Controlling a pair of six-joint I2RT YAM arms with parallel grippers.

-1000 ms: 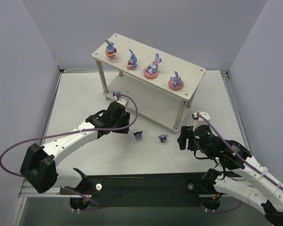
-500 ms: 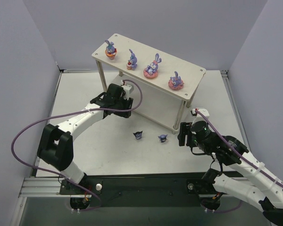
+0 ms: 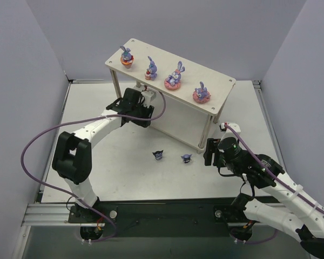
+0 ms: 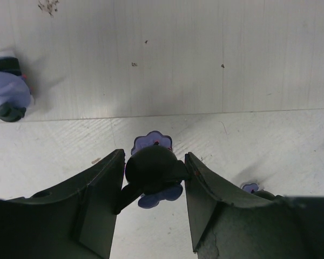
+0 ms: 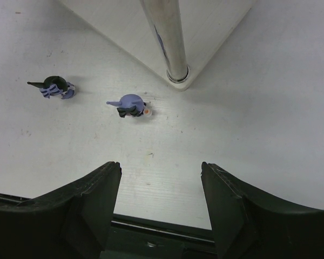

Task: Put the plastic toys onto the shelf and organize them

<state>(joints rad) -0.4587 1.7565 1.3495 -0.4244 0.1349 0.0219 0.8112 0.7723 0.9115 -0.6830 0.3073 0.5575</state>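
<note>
The left gripper [image 4: 154,156] pinches a dark blue figure [image 4: 151,170] at the edge of the shelf's [image 3: 222,84] lower board, upper centre, apparently to set it there. The right gripper [image 5: 160,164], spread and empty, hovers to the right of two blue figures [image 5: 130,106] on the desk [image 5: 259,135].

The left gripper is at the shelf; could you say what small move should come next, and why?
Probably ease forward, then lower and release: the left gripper holds a dark blue figure just short of the shelf's lower board, where another figure sits.
</note>
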